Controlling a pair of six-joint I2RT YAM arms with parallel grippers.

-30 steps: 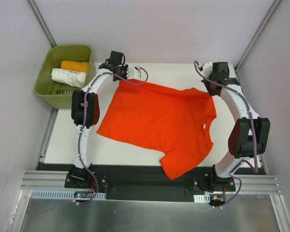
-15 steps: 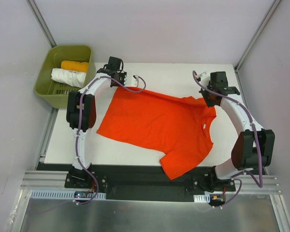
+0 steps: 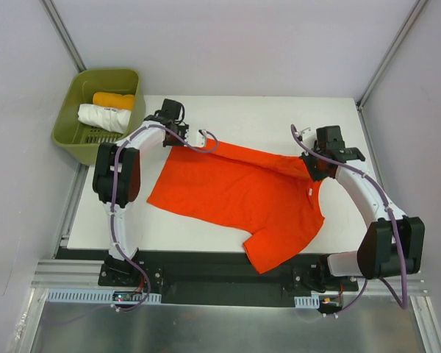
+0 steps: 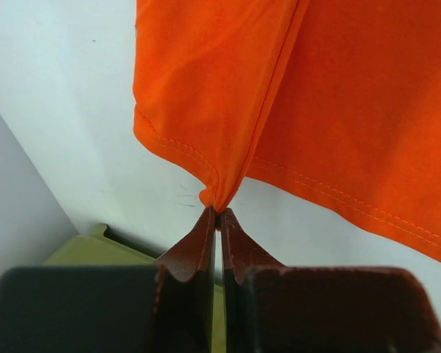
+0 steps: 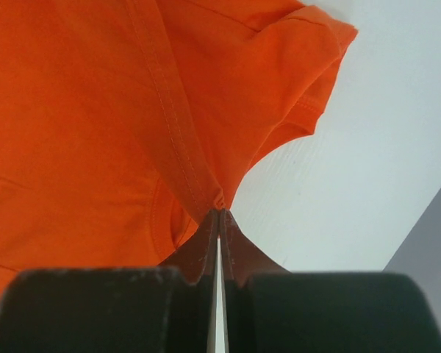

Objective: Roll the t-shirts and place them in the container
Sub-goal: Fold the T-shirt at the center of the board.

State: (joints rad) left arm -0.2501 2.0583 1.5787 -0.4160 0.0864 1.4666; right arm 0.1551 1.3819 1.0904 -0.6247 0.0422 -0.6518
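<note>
A bright red-orange short-sleeved t-shirt (image 3: 242, 195) of thin cloth lies spread across the middle of the flat white counter (image 3: 264, 118), its hem toward the left edge and its round neck, with a small white label (image 3: 309, 193), toward the right edge; one sleeve reaches to the near edge. The left gripper (image 4: 217, 213) is clenched on the far corner of the hem, the stitched edge bunched into a point between its dark red fingers (image 4: 203, 239). The right gripper (image 5: 219, 213) is clamped tight on a seam beside the far sleeve, and the cloth there rises in a ridge from the counter. Along the far side the t-shirt is drawn into a loose fold between the two grips. Just off the far left corner sits an olive-green plastic basket (image 3: 66, 136) holding a rolled white cloth (image 3: 103, 118) and a rolled yellow-orange cloth (image 3: 114, 100), side by side
</note>
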